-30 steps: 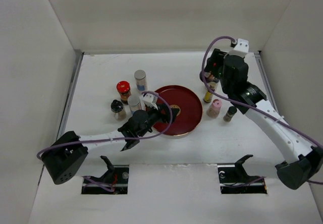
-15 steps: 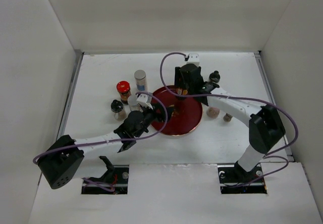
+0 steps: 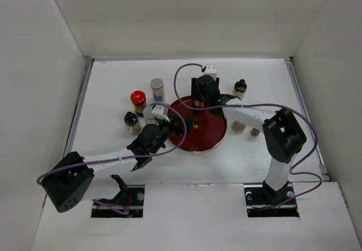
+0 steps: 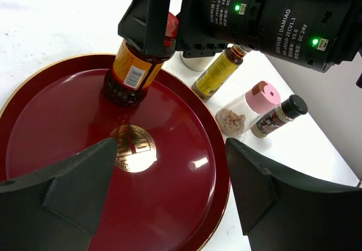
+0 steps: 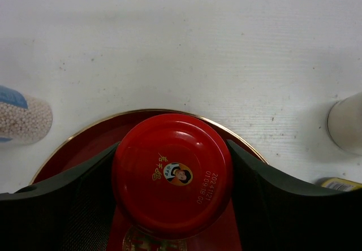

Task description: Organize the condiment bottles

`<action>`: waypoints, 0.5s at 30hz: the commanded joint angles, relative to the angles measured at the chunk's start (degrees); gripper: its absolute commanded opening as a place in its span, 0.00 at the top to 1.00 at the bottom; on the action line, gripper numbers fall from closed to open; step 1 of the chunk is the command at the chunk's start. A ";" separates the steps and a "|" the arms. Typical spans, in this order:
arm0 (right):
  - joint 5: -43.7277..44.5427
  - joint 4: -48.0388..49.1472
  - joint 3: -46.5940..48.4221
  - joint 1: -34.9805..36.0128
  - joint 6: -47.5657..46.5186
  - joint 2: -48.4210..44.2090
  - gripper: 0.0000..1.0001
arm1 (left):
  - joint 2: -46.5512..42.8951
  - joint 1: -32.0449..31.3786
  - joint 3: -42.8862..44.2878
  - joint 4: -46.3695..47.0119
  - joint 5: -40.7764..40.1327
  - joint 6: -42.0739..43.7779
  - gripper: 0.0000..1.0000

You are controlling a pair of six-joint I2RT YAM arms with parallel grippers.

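A: Right arm, state?

B: Right fingers (image 5: 79, 206) clamped on the red lid of the amber sauce jar (image 4: 131, 70). In the right wrist view the lid fills the space between them. In the left wrist view the jar sits a little tilted at the upper left part of the dark red tray (image 4: 68, 121). Whether its base rests on the tray, I cannot tell.

A: Left arm?

B: Left fingers (image 4: 79, 194) apart, nothing between them. They hang over the left part of the tray, and the gold emblem (image 4: 134, 148) shows in the gap.

A: Other bottles?

B: All on the desk (image 3: 113, 70). Overhead view, left of the tray, a cluster of four:
- a red-lidded jar (image 3: 138, 98);
- a tall silver-capped bottle (image 3: 157, 87), up and right of it;
- a black-capped bottle (image 3: 131, 119), lower left;
- a pale-capped bottle (image 3: 150, 114), just beside the left arm's wrist.

A black-capped jar (image 3: 240, 86) stands at the upper right of the tray.

A: And off the tray's right rim?

B: Left wrist view shows three there: a yellow-labelled bottle (image 4: 218, 73) nearest the rim, a pink-capped jar (image 4: 249, 107) with pale brown contents, and a small black-capped shaker (image 4: 280, 115) just beside the pink one.
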 commanded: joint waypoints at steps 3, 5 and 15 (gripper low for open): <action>3.48 13.12 0.71 0.72 -0.15 -1.19 0.28 | -1.87 0.22 -0.80 4.03 -1.38 0.34 0.23; 3.30 13.13 0.80 0.72 -0.06 -1.98 0.19 | -2.13 0.22 -1.15 4.12 -1.90 0.69 0.23; -4.42 13.22 -4.20 -0.42 2.83 -16.90 0.05 | -7.05 0.05 -0.54 -1.32 -8.93 4.99 0.20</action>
